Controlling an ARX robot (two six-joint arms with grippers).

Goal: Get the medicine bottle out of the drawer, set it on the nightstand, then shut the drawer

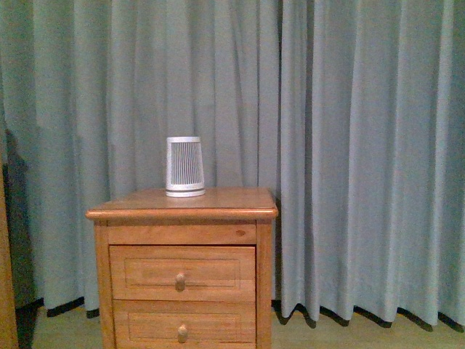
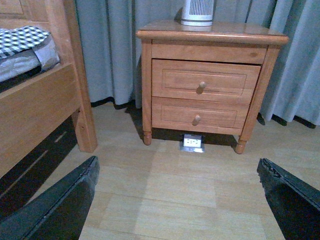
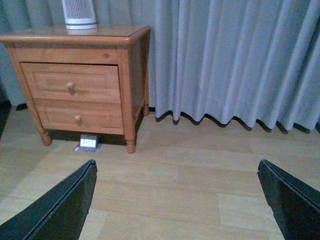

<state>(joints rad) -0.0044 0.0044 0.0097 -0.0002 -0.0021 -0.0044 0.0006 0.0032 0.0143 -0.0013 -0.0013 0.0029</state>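
Top drawer (image 1: 182, 273) looks pushed in, and the medicine bottle isn't showing in any view

In the front view the drawer sits around 7 o'clock in the frame, with its round knob (image 1: 179, 281) dead centre and the lower drawer (image 1: 183, 327) right under it at 6 o'clock. At 12 o'clock from the drawer, a white-grey slatted cylinder (image 1: 184, 166) stands upright on the bench (image 1: 232, 200) top. A grey-blue curtain (image 1: 349, 145) hangs behind everything. The left gripper (image 2: 177, 162) is spread wide with nothing in it, over the pale wood floor (image 2: 165, 190) and well back from the bench, with a wooden bed frame (image 2: 45, 100) off to one side. The right gripper (image 3: 176, 162) is splayed and empty too.
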